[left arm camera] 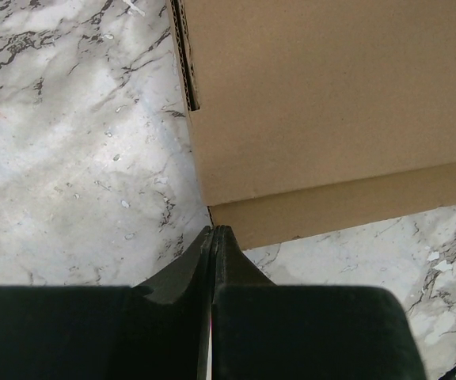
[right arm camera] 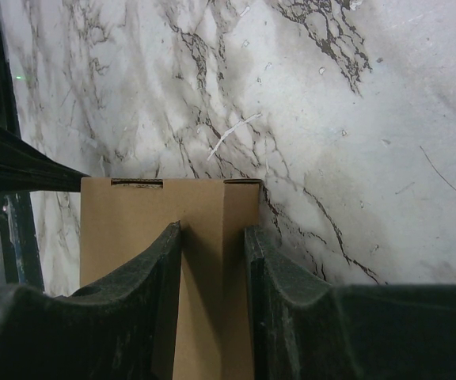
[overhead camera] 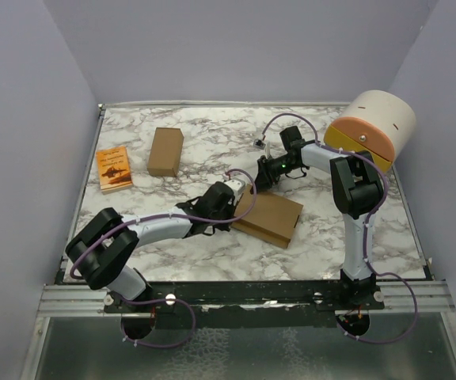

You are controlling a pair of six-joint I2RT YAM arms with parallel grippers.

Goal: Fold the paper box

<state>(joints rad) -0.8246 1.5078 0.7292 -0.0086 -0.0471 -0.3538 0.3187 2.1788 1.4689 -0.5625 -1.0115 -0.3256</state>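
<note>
The paper box lies as a shallow brown cardboard box in the middle of the marble table. My left gripper is shut, with nothing between its fingers. Its tip sits right at the box's near-left corner. My right gripper stands over the box's far-left corner with its jaws partly apart. One finger is over the box's wide face and the other lies along the narrow side wall, so the fold edge runs between them. The two fingers squeeze the cardboard.
A narrower ready-made cardboard box and a small orange booklet lie at the back left. A large cream and orange cylinder stands at the back right. Grey walls close in the table on three sides.
</note>
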